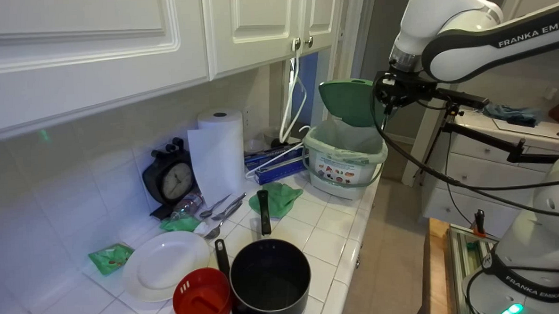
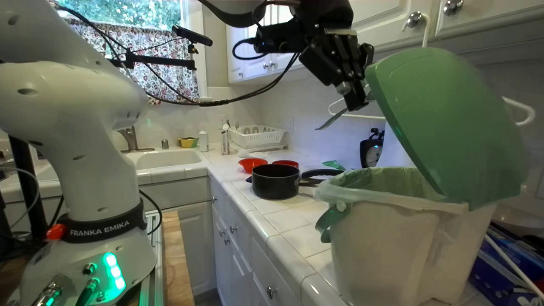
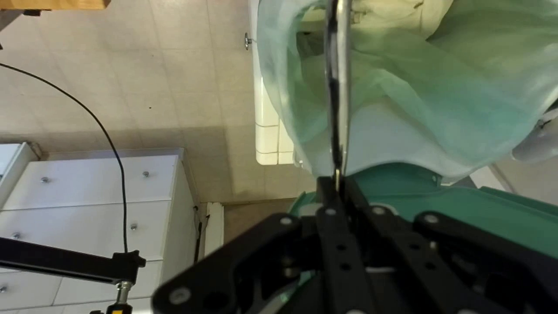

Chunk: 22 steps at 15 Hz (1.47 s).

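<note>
In an exterior view, a black pot (image 2: 275,182) sits on the bench (image 2: 293,229); to its right and higher, a thin metal utensil (image 2: 332,119), its kind unclear edge-on, is clamped in the gripper (image 2: 356,102), close beside the raised green lid (image 2: 450,127) of the bin (image 2: 382,242). The wrist view shows the utensil across the bin's lined mouth. The step appears to be holding it aloft there; the next move likely calls for a firm grip and clearance from the lid.
</note>
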Tool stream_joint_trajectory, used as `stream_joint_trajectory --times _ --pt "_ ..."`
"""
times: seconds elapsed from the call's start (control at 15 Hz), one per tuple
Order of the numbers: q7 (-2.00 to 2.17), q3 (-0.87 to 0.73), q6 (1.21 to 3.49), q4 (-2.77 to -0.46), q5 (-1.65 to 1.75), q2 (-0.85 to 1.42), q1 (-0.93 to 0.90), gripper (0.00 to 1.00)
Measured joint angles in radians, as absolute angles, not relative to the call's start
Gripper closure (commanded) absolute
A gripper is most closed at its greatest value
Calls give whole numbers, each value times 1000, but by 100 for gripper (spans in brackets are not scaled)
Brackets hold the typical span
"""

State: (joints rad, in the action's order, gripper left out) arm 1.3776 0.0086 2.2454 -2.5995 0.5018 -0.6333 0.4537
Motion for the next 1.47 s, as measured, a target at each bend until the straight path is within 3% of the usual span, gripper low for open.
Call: stream_joint_trajectory --times 0.6,1.47 --pt "1376 -61 2245 -2604 502 -666 543 97" --pt "1376 -37 2246 -2601 502 -635 550 97"
